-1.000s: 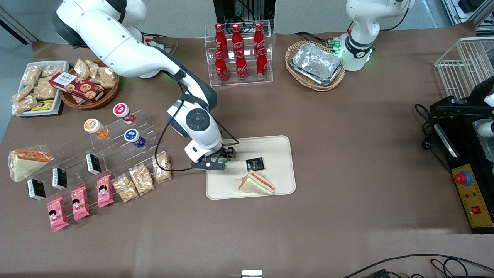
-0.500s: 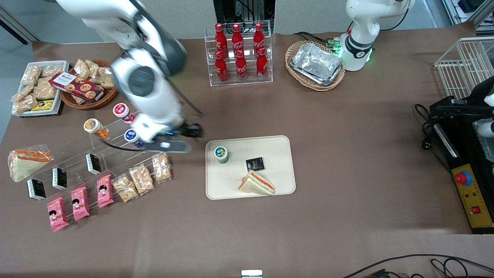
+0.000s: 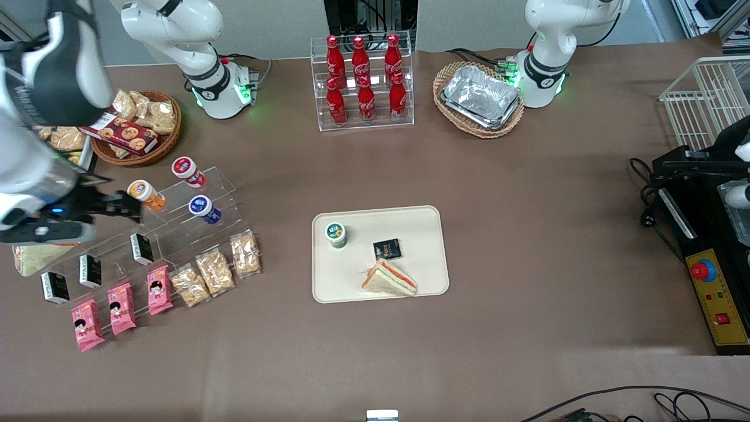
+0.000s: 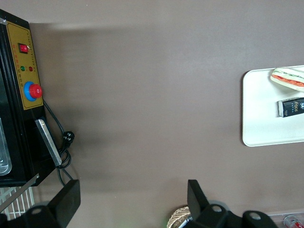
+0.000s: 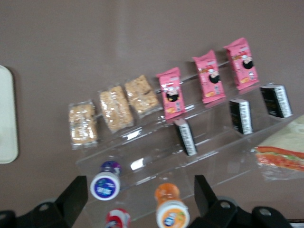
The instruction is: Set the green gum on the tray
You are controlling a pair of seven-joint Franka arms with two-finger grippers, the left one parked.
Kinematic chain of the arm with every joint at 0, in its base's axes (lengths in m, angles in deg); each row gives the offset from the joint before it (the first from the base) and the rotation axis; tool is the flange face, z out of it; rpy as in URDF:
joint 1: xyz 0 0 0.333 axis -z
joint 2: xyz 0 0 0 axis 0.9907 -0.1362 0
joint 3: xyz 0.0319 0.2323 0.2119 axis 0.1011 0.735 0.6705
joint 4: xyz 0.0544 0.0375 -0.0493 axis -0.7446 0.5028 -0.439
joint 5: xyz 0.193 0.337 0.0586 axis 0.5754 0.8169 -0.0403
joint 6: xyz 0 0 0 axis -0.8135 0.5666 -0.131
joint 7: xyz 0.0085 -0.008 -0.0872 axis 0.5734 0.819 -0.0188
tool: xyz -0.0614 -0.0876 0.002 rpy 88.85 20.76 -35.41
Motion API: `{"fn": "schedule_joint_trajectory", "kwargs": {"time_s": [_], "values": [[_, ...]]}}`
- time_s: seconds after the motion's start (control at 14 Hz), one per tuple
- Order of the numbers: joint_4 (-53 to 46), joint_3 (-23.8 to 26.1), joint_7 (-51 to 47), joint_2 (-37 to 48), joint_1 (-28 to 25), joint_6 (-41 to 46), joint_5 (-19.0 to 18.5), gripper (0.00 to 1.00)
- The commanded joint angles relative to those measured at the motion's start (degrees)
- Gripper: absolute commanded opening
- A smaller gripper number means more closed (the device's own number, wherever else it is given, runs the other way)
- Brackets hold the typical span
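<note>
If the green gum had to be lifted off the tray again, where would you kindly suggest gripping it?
Grip the green gum across its round body just under the white cap, coming from above: it stands upright on the tray. The open gripper hangs above the acrylic stand.

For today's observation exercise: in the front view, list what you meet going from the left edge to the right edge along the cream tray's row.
gripper → blue gum bottle → green gum on the tray → black packet → red emergency button.
</note>
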Motion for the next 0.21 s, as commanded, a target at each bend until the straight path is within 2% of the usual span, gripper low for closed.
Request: {"fn": "schedule_joint_trajectory", "kwargs": {"time_s": [0.0,0.14], "values": [[-0.68,-3.71,4.38,1.14,0.8,0.15,2.84,1.0],[-0.68,-4.78,4.38,1.23,0.71,0.59,3.46,1.0]]}}
